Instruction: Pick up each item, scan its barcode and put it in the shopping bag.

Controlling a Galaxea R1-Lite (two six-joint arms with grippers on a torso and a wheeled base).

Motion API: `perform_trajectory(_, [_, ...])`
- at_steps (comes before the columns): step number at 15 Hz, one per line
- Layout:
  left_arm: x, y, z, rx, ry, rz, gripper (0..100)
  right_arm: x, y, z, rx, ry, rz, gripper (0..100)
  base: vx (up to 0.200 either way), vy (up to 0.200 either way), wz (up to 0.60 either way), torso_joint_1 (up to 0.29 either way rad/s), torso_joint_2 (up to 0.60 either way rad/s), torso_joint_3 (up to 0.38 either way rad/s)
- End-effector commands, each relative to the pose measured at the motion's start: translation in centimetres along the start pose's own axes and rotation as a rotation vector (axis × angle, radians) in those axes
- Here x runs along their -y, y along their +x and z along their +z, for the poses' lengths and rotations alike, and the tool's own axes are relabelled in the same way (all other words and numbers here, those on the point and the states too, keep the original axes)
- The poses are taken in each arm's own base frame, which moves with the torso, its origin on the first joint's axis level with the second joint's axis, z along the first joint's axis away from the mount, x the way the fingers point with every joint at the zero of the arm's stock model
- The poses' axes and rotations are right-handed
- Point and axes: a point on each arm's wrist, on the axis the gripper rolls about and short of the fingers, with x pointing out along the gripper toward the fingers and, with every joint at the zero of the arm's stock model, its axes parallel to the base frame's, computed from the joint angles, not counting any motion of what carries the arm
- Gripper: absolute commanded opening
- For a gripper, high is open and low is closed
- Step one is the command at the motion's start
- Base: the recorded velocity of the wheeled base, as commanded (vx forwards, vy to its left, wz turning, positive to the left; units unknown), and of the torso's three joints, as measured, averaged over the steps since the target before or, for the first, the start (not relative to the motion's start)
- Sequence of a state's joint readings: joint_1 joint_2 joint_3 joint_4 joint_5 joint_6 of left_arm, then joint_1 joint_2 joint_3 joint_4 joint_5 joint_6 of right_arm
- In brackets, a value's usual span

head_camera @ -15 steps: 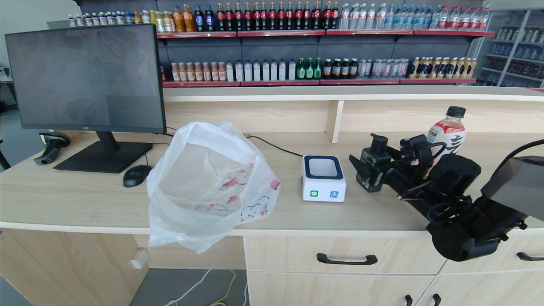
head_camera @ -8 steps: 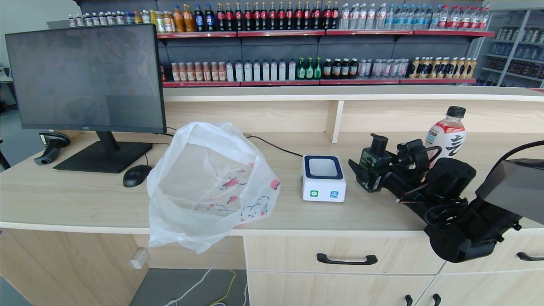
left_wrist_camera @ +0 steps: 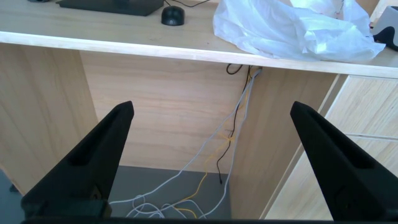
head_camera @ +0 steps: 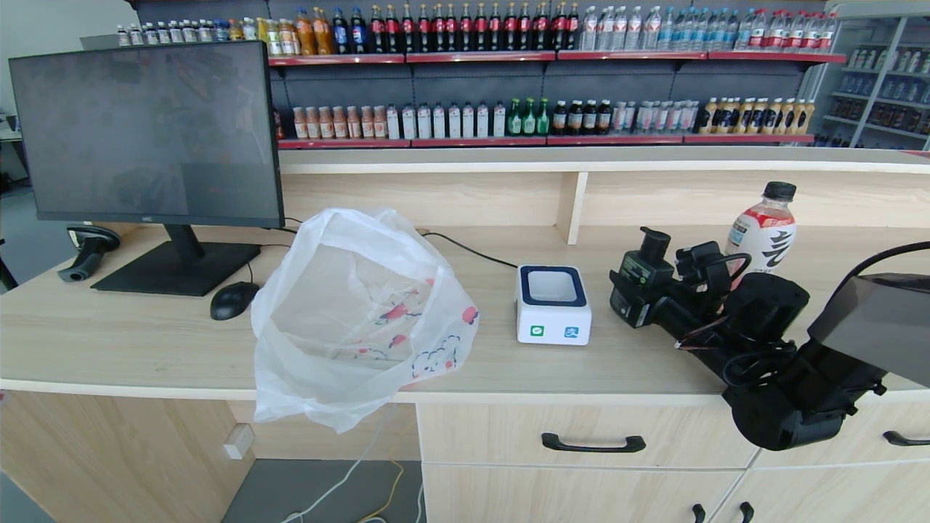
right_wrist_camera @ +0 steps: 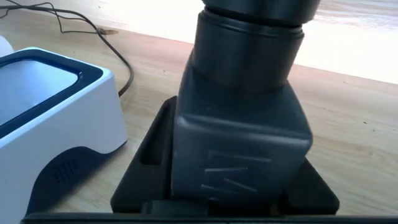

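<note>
My right gripper [head_camera: 631, 292] is closing on a small dark square bottle [head_camera: 644, 270] with a black cap, resting on the counter to the right of the white barcode scanner [head_camera: 552, 305]. In the right wrist view the dark bottle [right_wrist_camera: 242, 124] sits between the black fingers [right_wrist_camera: 149, 162], close beside the scanner [right_wrist_camera: 50, 118]. The white plastic shopping bag [head_camera: 356, 312] stands open left of the scanner, hanging over the counter's front edge. A white drink bottle [head_camera: 763, 229] stands upright behind the right arm. My left gripper [left_wrist_camera: 211, 112] hangs open below the counter, in front of the cabinet.
A monitor [head_camera: 145, 131], a mouse [head_camera: 232, 299] and a handheld scanner [head_camera: 87, 250] occupy the counter's left end. A cable [head_camera: 465, 250] runs behind the scanner. A raised back ledge [head_camera: 581, 163] borders the counter. Loose wires [left_wrist_camera: 217, 168] hang under the counter edge.
The right gripper with the dark bottle has shifted slightly to the right and tilted the bottle further over. The bag, scanner and white bottle have not moved.
</note>
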State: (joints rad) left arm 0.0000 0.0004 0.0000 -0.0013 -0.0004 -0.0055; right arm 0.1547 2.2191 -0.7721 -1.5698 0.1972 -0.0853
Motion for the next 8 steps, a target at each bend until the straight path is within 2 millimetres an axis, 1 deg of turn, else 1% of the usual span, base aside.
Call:
perform_trajectory(1, [0.00,0.00,0.00,0.001,-0.001,0.000,100,0.05,-0.02,0.04,0.001,-0.001,-0.001,0,0.000,0.000,0.00,0.000,0.00,0.000])
perform_trajectory(8, [0.00,0.00,0.00,0.001,-0.001,0.000,100,0.05,-0.07,0.25,0.006,-0.003,-0.001,0,0.000,0.000,0.00,0.000,0.00,0.000])
